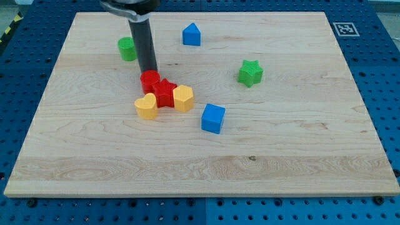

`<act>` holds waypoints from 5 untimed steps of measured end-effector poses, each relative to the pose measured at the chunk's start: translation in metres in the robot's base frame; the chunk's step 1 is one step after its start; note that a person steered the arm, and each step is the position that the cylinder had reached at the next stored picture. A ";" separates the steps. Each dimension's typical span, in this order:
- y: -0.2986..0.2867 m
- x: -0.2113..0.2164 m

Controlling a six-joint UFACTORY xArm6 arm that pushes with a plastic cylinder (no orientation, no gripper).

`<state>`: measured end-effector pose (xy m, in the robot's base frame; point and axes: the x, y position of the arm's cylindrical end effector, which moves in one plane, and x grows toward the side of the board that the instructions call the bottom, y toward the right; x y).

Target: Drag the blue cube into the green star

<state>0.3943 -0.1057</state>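
Observation:
The blue cube (213, 118) sits near the board's middle, a little below centre. The green star (250, 72) lies up and to the right of it, apart from it. My rod comes down from the view's top left of centre, and my tip (149, 70) rests just above the red cylinder (150, 80), touching or nearly touching it. The tip is well to the left of the blue cube and the green star.
A red star-like block (165, 93) sits by the red cylinder, flanked by a yellow heart (146, 106) and a yellow hexagonal block (183, 98). A green cylinder (127, 48) stands left of the rod. A blue house-shaped block (192, 34) is near the top. The wooden board (312, 156) lies on a blue pegboard.

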 end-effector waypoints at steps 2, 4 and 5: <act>0.022 -0.019; 0.137 0.007; 0.197 0.026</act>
<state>0.4205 0.0912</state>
